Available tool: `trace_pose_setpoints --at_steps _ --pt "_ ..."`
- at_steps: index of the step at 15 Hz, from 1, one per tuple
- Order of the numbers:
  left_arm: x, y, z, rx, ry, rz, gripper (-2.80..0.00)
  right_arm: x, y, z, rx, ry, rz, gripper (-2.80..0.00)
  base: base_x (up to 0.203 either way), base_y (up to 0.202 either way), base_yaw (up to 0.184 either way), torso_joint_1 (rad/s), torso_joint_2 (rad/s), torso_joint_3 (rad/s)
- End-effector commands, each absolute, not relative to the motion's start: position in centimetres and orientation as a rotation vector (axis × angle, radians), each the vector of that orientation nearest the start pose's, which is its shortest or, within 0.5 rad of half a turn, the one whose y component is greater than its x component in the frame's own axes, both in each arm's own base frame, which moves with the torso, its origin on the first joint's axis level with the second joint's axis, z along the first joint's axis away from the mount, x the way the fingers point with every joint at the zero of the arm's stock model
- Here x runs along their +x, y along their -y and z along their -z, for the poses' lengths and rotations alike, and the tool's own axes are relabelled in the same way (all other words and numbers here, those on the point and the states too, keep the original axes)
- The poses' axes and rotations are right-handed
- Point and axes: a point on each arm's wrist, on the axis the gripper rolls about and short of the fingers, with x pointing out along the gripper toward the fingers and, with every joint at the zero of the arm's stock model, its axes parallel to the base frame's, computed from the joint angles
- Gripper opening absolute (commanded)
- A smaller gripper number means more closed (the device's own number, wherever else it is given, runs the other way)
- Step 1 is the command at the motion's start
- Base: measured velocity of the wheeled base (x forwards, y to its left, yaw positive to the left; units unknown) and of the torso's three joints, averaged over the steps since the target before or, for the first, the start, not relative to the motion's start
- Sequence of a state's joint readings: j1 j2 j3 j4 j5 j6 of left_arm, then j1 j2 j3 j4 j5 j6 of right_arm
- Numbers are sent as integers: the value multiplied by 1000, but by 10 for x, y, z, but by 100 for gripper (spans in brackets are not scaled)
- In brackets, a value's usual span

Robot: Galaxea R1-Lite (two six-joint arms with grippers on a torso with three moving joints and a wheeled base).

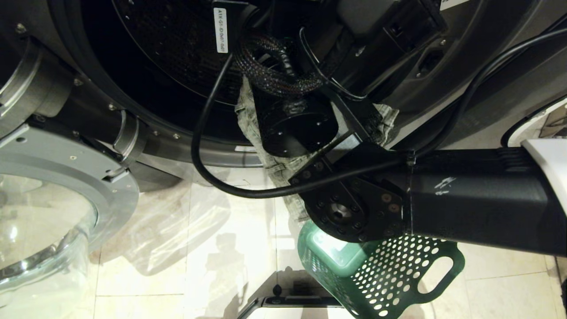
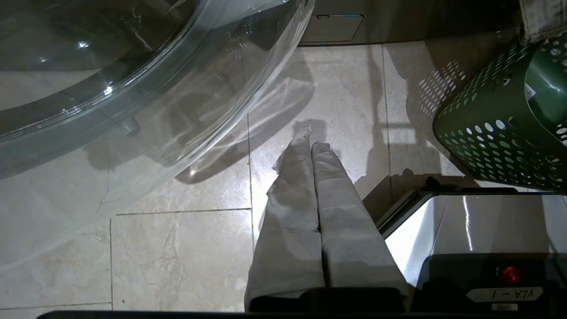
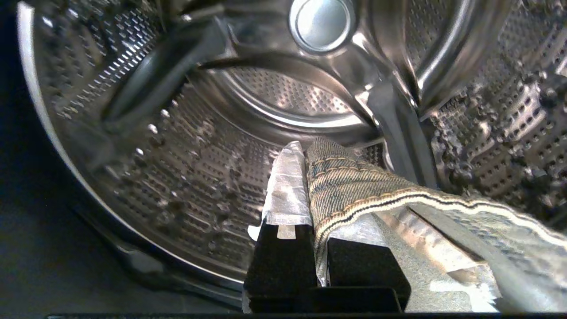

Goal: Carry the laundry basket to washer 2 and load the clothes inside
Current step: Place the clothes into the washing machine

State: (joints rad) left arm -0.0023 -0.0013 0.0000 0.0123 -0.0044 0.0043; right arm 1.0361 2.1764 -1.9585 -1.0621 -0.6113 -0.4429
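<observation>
I am carrying the jeans point(image 3: 354, 186), pinched in my right gripper point(image 3: 305, 190), past the door ring into the bare drum point(image 3: 186, 168), so loading is only beginning by my reading. Their tail is trailing over the sill toward the green basket point(image 1: 398, 266) below. I am keeping my left gripper point(image 2: 312, 177) parked and closed on nothing beside the open glass door point(image 2: 133, 88).
</observation>
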Motion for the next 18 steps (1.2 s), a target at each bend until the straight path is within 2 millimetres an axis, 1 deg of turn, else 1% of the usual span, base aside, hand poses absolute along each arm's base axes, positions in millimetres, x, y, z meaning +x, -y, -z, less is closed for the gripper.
trace_pose_setpoints --at_steps 1,4,6,8,11,14,16,18 --pt "-23 0 -74 5 -12 7 -280 225 -358 -356 204 645 -257 -280 0 0 0 0 0 0" --pt "-23 0 -74 5 -12 6 -280 225 -362 -349 211 607 -247 -280 0 0 0 0 0 0" --pt "-23 0 -74 5 -12 6 -280 228 -365 -343 240 537 -225 -280 0 0 0 0 0 0" --pt "-23 0 -74 5 -12 6 -280 233 -370 -335 273 411 -217 -280 0 0 0 0 0 0" --pt "-23 0 -74 5 -11 7 -280 241 -371 -319 320 203 -187 -280 0 0 0 0 0 0" --pt "-23 0 -74 5 -12 8 -280 241 -364 -300 341 -7 -78 -280 0 0 0 0 0 0" --pt "-23 0 -74 5 -12 7 -280 236 -354 -295 356 -81 7 -280 0 0 0 0 0 0" --pt "-23 0 -74 5 -12 7 -280 229 -342 -293 357 -134 56 -280 0 0 0 0 0 0"
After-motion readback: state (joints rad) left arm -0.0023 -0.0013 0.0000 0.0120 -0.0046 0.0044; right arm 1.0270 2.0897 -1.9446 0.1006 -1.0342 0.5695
